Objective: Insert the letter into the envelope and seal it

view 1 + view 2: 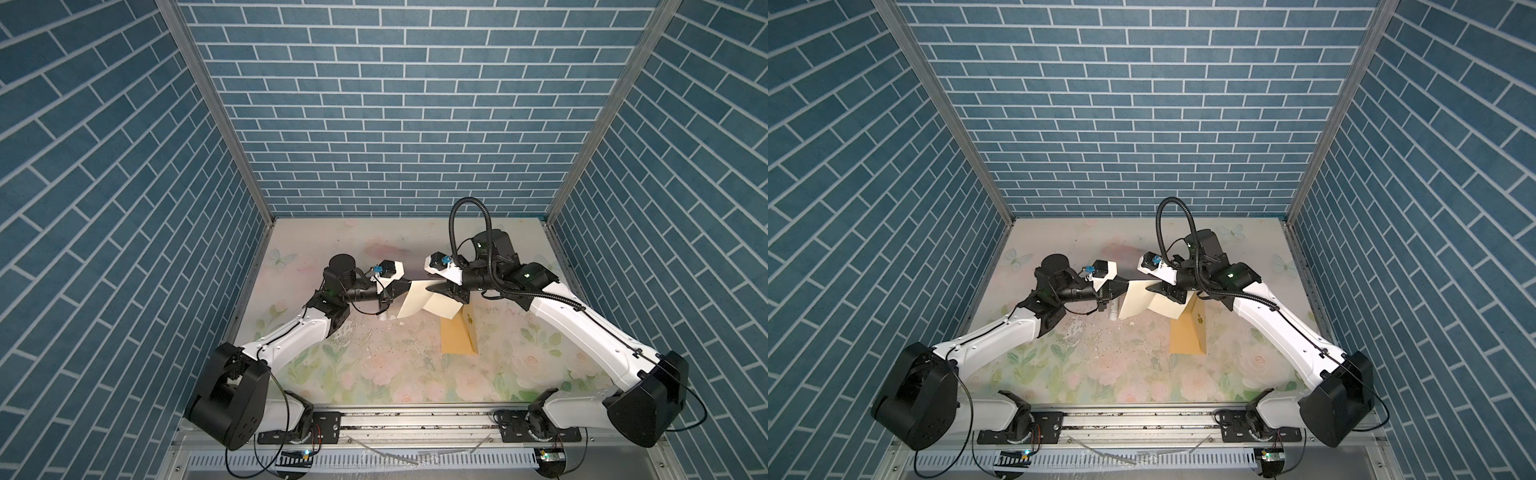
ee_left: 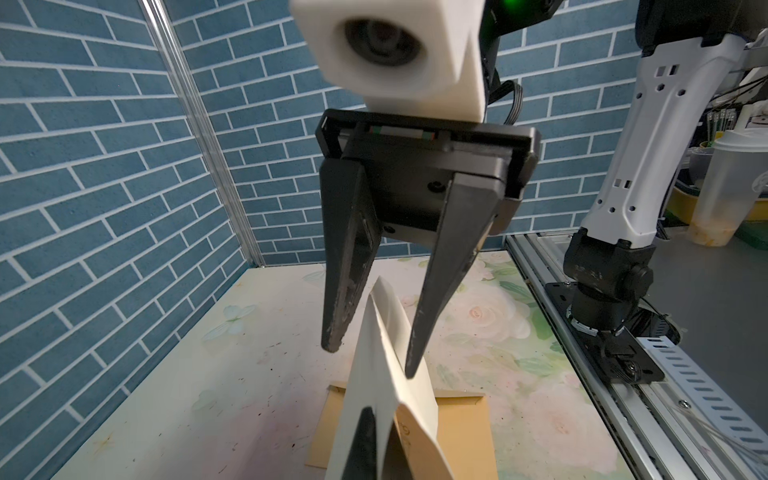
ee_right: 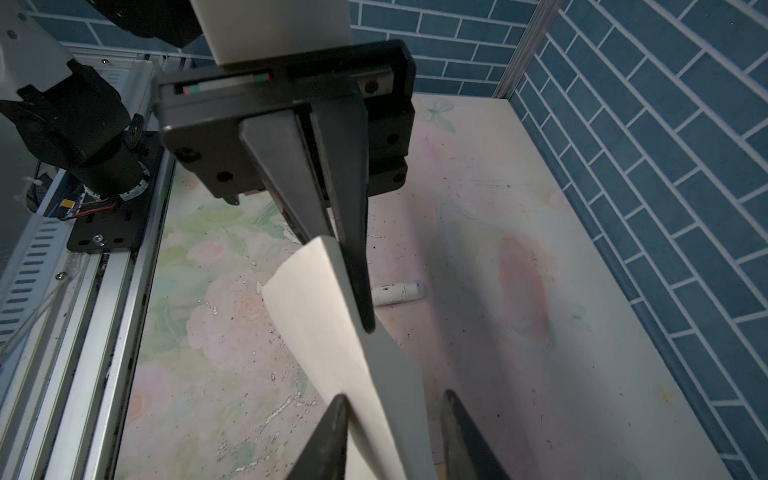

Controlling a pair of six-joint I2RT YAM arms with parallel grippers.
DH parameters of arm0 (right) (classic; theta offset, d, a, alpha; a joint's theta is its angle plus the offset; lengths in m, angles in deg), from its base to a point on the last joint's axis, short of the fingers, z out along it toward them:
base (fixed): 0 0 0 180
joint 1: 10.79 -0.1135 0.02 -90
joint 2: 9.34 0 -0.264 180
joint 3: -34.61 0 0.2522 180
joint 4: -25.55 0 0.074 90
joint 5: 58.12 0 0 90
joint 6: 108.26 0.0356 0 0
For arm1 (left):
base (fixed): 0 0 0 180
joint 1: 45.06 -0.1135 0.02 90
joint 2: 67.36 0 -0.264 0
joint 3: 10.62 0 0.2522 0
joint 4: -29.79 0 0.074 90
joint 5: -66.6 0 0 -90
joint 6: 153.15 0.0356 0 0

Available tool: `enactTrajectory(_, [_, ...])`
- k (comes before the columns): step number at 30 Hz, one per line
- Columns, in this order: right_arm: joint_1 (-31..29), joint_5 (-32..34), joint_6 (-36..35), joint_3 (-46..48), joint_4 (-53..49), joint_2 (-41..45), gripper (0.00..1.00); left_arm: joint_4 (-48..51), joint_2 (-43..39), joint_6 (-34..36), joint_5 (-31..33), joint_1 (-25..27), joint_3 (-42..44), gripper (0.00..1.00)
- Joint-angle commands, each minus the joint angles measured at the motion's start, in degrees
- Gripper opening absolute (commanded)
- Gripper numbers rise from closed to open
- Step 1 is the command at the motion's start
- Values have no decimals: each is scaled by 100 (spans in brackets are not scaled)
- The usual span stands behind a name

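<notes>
The letter (image 1: 415, 300) (image 1: 1133, 301) hangs bent in the air over the table's middle, pale side showing. My left gripper (image 1: 406, 286) (image 1: 1124, 287) is shut on its left edge; the right wrist view shows those black fingers (image 3: 353, 232) pinching the sheet (image 3: 328, 324). My right gripper (image 1: 429, 286) (image 1: 1148, 286) (image 2: 372, 357) straddles the opposite edge with its jaws apart and the paper (image 2: 384, 332) between them. The mustard envelope (image 1: 455, 336) (image 1: 1183, 337) (image 2: 461, 432) lies flat below, its pointed flap raised.
A small white stick (image 3: 397, 293) (image 1: 1113, 316) lies on the floral mat under the letter's left part. Blue brick walls enclose the back and both sides. The arms' base rail (image 1: 415, 419) runs along the front edge.
</notes>
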Motion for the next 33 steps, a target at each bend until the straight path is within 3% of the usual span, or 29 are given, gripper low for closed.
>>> enactTrajectory(1, [-26, -217, -233, -357, -290, -75, 32, -16, -2, 56, -194, 55, -67, 0])
enactTrajectory(9, [-22, -192, -248, -336, -274, -86, 12, 23, -74, 59, -145, 82, -14, 0])
enactTrajectory(12, [-26, -124, -296, -311, -275, -77, 7, 3, -95, 88, -62, 82, 19, 6])
enactTrajectory(18, [-27, 249, -374, -193, -250, 49, 0, 185, -249, 345, 157, 75, 31, 39])
enactTrajectory(26, [-26, 771, -402, 251, -137, 452, 0, 752, -1117, 1196, 451, 82, 260, 83])
enactTrajectory(33, [-88, 600, -359, 356, -38, 556, 0, 744, -1124, 1218, 357, 190, 304, 90])
